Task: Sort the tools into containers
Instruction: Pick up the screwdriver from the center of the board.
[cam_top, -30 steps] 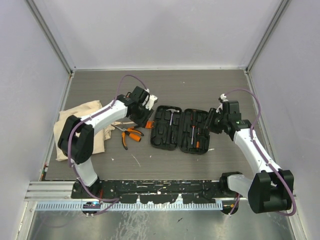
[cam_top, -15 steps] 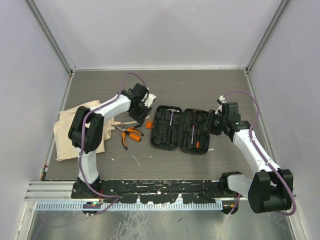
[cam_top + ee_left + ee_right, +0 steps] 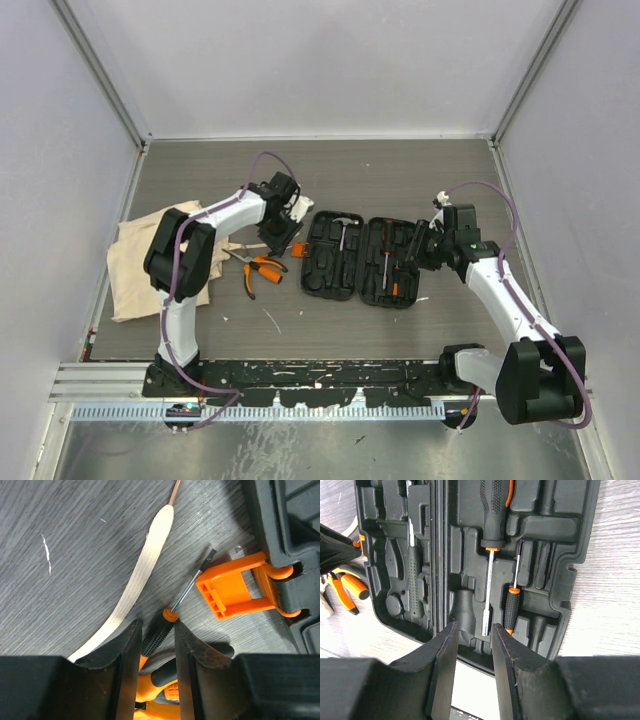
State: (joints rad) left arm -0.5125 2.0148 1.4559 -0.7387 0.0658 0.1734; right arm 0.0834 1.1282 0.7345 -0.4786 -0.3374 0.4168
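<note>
Tool in hand: a small screwdriver with a black ribbed handle, orange collar and thin steel shaft lies flat on the grey table, just beside the orange plastic latch of the black moulded hard-plastic tool case.
Left gripper: we see the jaws narrowly apart and astride the ribbed handle. We cannot tell whether the pads already press on it.
Right gripper: it hovers over the case with a slim gap and holds nothing. 2 screwdrivers already sit in slots below it.
Handling: we judge the driver light and stiff. The ribbed handle gives grip, while the thin shaft would slip and pivot.
Hold: mid-handle, across its width.
Neighbours: the orange-and-black pliers and a beige woven strap lie close by, so we risk snagging them.
</note>
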